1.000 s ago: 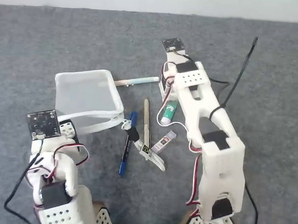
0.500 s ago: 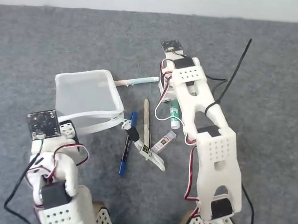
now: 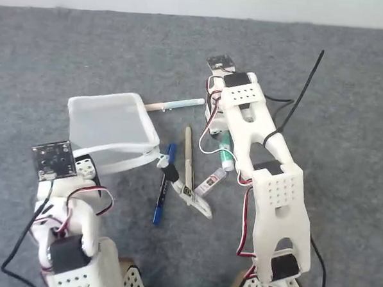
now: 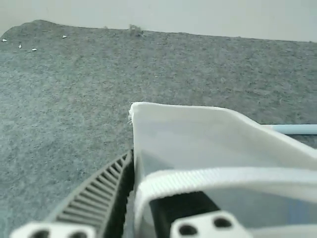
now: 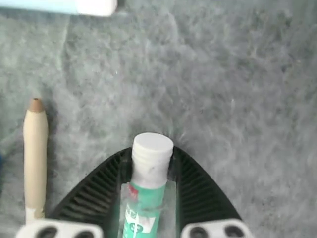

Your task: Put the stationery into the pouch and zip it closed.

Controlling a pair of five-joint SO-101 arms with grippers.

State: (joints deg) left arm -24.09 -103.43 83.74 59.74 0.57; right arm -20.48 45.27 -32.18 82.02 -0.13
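Right jaws are clenched on the white-capped green tube [image 5: 148, 178], which lay slanted a second ago and now sits straight between them, a tan pencil [image 5: 35, 148] just beside. Left jaws pinch the pouch [image 4: 198, 144] rim; the pouch has shifted slightly.

I see a translucent white pouch [image 3: 109, 123] on the mottled grey table [image 3: 68, 53], a green-and-white tube [image 5: 145, 201] with a white cap [image 5: 152, 146], a blue-and-black pen [image 3: 160, 196] and a beige pencil [image 3: 188, 150].

I see grey felt [image 3: 68, 53] covering the table, a pale wall [image 3: 186, 0] behind, and white specks [image 4: 20, 46] near the far edge.
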